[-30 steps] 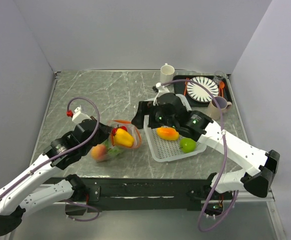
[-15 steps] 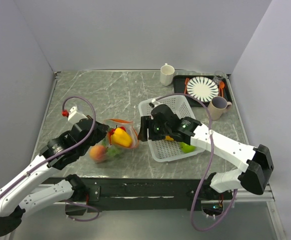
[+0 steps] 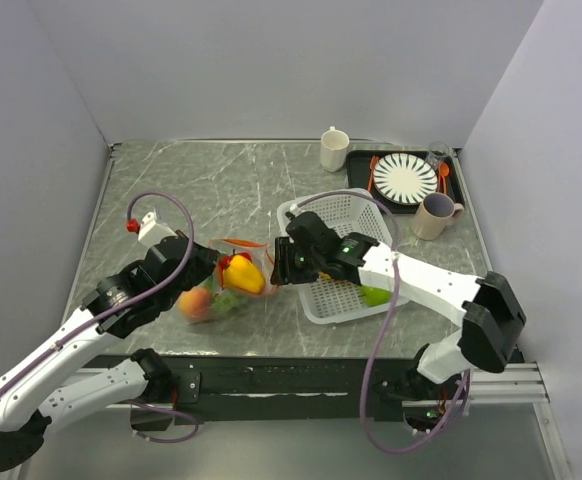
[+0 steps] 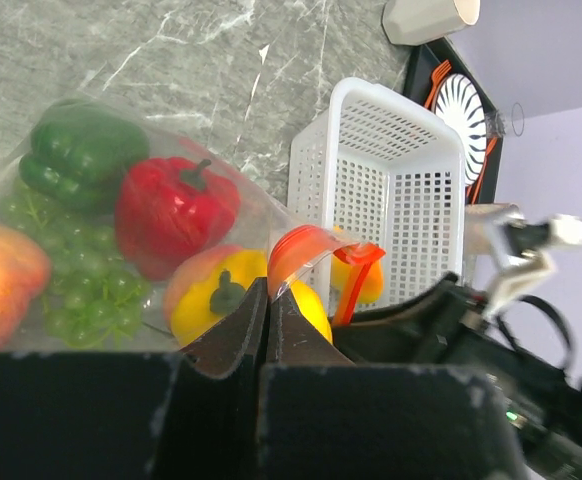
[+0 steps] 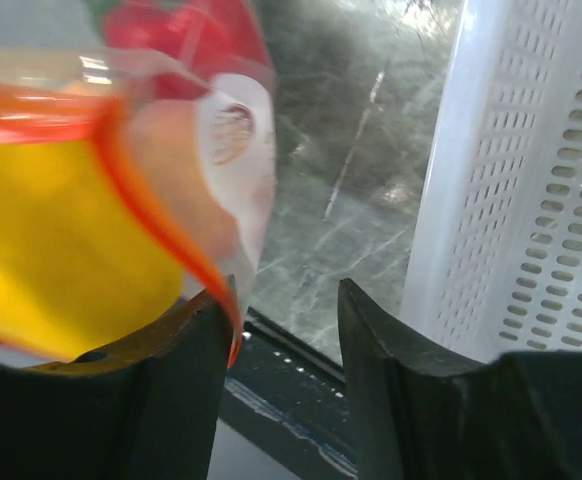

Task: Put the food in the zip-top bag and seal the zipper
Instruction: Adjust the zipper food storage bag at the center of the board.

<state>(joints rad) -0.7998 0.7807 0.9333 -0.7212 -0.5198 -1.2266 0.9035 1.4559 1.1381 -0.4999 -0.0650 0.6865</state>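
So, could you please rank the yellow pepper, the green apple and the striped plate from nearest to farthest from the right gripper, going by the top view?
1. yellow pepper, in the zip-top bag, just left of the right gripper.
2. green apple, to the right, at the near end of the basket.
3. striped plate, far back on the right.

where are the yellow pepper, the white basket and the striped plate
yellow pepper (image 3: 248, 277), top view, its glossy side
white basket (image 4: 411, 200), left wrist view, its mesh wall
striped plate (image 3: 405, 178), top view, its middle
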